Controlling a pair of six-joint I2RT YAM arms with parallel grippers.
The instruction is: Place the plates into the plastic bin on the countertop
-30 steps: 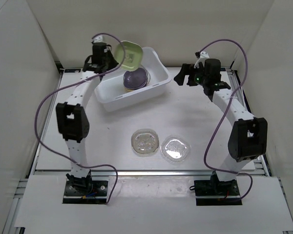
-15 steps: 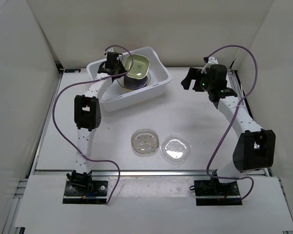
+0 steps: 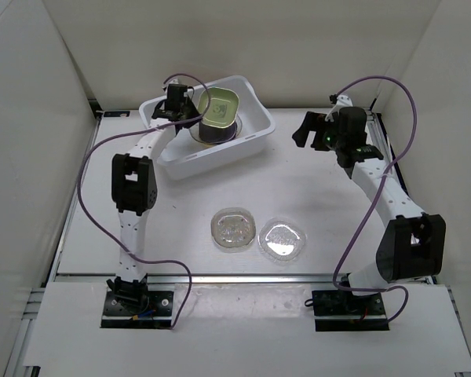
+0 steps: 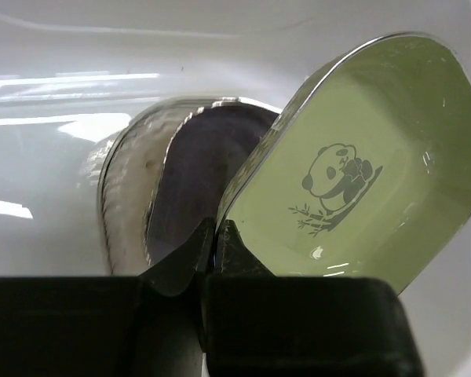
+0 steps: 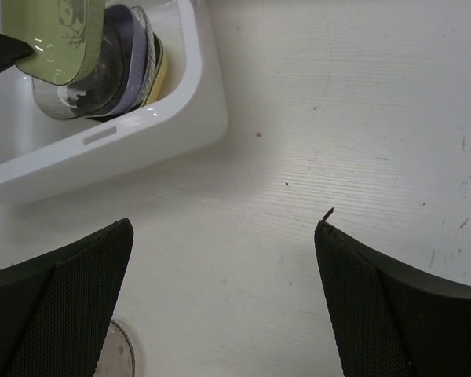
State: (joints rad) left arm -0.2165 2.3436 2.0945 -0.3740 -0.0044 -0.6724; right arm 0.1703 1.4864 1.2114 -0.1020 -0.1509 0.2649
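A green panda plate [image 3: 219, 107] [image 4: 361, 181] [image 5: 53, 35] hangs tilted inside the white plastic bin [image 3: 251, 141] [image 4: 63, 47] [image 5: 102, 149]. My left gripper [image 3: 195, 116] [image 4: 214, 236] is shut on its lower rim. Right under it in the bin lie a purple plate [image 3: 210, 135] [image 4: 200, 173] and a clear plate [image 4: 122, 204]. Two more clear plates [image 3: 233, 228] [image 3: 282, 239] lie on the countertop [image 3: 322, 204] near the front. My right gripper [image 3: 304, 129] [image 5: 224, 228] is open and empty above the countertop, right of the bin.
White wall panels close in the left, back and right sides. A metal rail [image 3: 235, 276] runs along the front edge. Purple cables loop off both arms. The edge of a clear plate [image 5: 119, 349] shows under my right gripper.
My left arm has carried the green plate from above the bin's back rim down into the bin, over the stack. The right arm has drifted slightly right.
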